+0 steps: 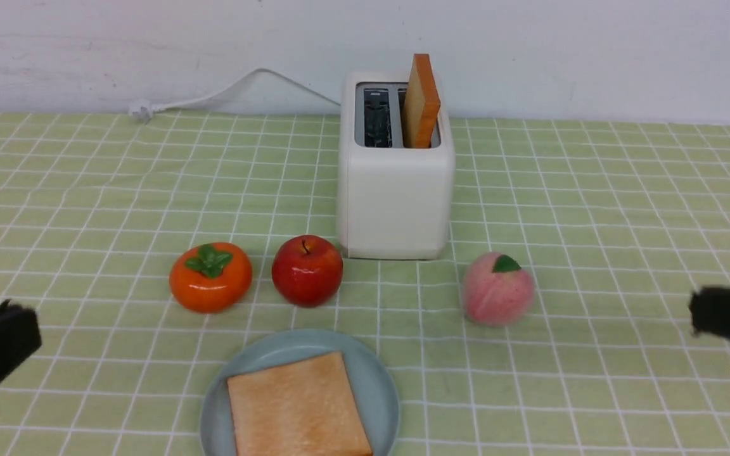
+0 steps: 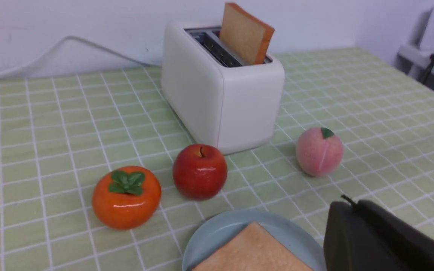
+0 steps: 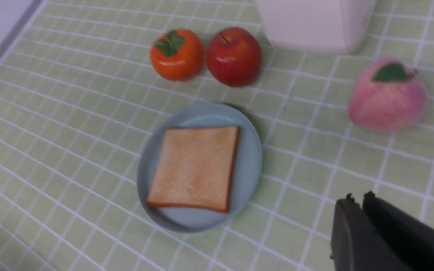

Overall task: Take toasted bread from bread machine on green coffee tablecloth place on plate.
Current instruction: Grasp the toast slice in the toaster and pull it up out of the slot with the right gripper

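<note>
Toast (image 1: 421,104) stands up in the right slot of the toaster (image 1: 395,202), at the far middle of the cloth (image 1: 86,190). About half of it sticks out of the top. It stands on its edge with the thin crust side facing me. Its flat faces look to 9 and 3 o'clock, and it runs from 12 to 6 o'clock. The left slot is empty.

A second slice (image 1: 298,408) lies flat on the plate (image 1: 374,373), at 6 o'clock from the toaster and close to me. Between them sit an orange fruit (image 1: 210,277), an apple (image 1: 307,270) and a peach (image 1: 498,289), all apart from the plate.

The left gripper (image 1: 23,326) hangs well up in the air at the near left edge. It is closed and holds nothing. The right gripper (image 1: 697,313) hangs at the near right edge. Its two fingers (image 3: 347,226) lie side by side with only a thin line between them, so it looks closed too, and it holds nothing.

From the right gripper the standing toast is up at about 10 o'clock. From the left gripper it is at about 2 o'clock. I think the right one is nearer, and the toast is on its side of the toaster. It would have to open, come over the top and pinch the two flat faces from 9 and 3 o'clock.

I can see no name, label or writing anywhere.
</note>
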Controlling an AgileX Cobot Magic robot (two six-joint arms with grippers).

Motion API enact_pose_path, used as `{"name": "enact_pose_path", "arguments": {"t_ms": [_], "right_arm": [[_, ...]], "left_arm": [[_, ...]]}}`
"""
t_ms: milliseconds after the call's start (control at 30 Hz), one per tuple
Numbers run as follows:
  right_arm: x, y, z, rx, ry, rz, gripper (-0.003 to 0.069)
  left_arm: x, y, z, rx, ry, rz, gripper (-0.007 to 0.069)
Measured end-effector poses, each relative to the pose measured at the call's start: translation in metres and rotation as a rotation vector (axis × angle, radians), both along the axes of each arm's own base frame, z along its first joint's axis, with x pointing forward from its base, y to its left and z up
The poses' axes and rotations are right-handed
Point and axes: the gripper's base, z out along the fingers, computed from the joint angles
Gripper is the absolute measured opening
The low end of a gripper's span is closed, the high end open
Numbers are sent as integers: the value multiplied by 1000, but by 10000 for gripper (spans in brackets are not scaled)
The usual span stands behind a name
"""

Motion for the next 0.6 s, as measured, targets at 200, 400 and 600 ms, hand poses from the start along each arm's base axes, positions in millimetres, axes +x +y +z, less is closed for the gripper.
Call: {"name": "enact_pose_path", "arguments": {"t_ms": [200,400,600], "right_arm": [[67,37,21,55,20,160,44],[137,97,24,-90,-64,239,55],[218,118,16,-134,-107,84,173]], "left_arm": [[-22,7,-31,-115,-80,3,-13],[-25,9,-44,-124,-89,6,-13],[-24,9,-44,-130,-100,12,-13]]}}
